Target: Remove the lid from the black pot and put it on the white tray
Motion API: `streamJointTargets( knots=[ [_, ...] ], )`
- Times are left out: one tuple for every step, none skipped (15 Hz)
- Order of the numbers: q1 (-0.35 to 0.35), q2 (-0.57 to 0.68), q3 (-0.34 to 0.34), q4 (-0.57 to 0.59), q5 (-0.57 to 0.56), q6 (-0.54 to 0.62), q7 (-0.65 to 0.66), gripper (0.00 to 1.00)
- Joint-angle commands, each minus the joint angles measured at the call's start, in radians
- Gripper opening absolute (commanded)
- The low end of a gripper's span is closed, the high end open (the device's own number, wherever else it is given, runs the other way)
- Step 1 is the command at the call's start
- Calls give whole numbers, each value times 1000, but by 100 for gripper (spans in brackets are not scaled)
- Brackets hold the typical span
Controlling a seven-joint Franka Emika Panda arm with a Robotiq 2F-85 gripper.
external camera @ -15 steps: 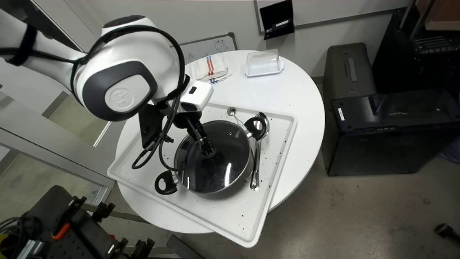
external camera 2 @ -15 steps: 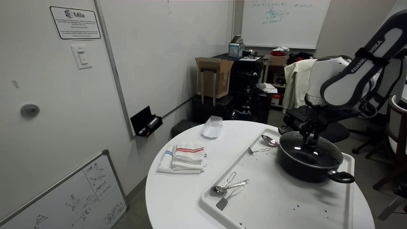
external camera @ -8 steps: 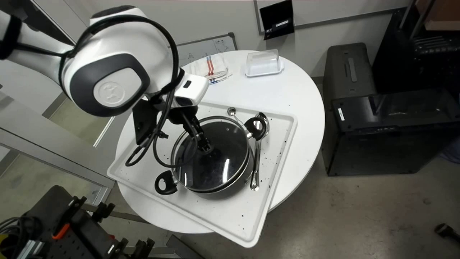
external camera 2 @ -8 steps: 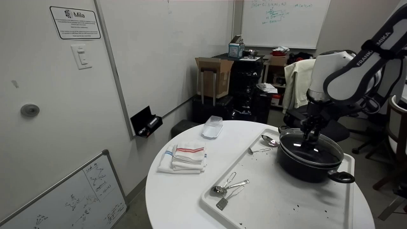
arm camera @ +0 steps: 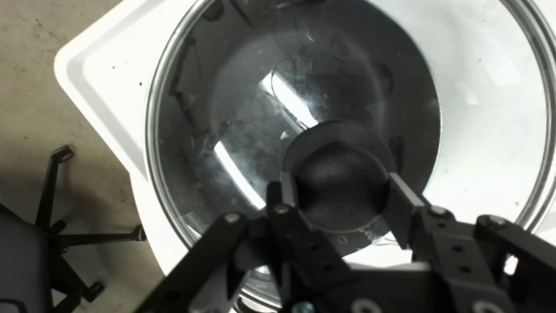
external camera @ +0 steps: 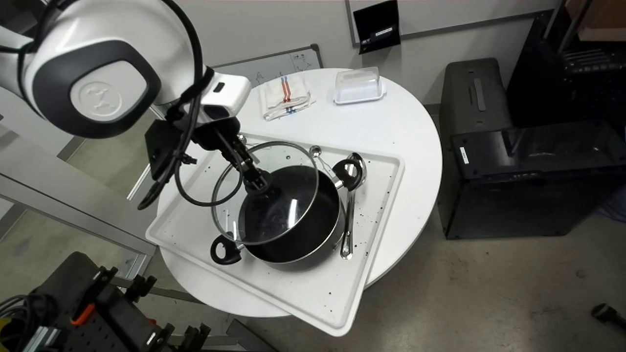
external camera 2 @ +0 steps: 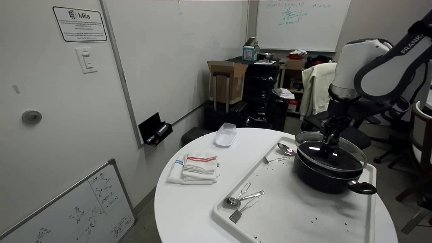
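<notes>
The gripper pinches the dark knob; the glass lid hangs directly beneath, partly over the black pot; likely stiff, slick and breakable, the lid is best held there; the white tray spreads farther below.

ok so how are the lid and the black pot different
The lid is see-through, while the black pot is opaque. The lid hangs from the claw, but the black pot rests on the white tray. The lid has a single centre knob; the black pot has two side handles. Both are round.
</notes>
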Motion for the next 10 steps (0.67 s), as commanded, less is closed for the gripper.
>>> streamJointTargets(
  knots=[
    [69, -76, -4, -44, -77, -30, 16, 25],
    [88, -83, -1, -51, -99, -31, 21, 25],
    [111, -88, -1, -60, -130, -28, 30, 25],
    [130, -91, 2, -64, -152, -32, 34, 25],
    [150, -94, 5, -71, -178, -31, 41, 25],
    [171, -95, 7, -77, -206, -29, 53, 25],
    [191, -93, 10, -81, -233, -29, 63, 25],
    [209, -92, 13, -86, -259, -25, 71, 25],
    [227, -88, 16, -88, -283, -23, 81, 25],
    [240, -85, 22, -89, -301, -23, 85, 25]
  ],
)
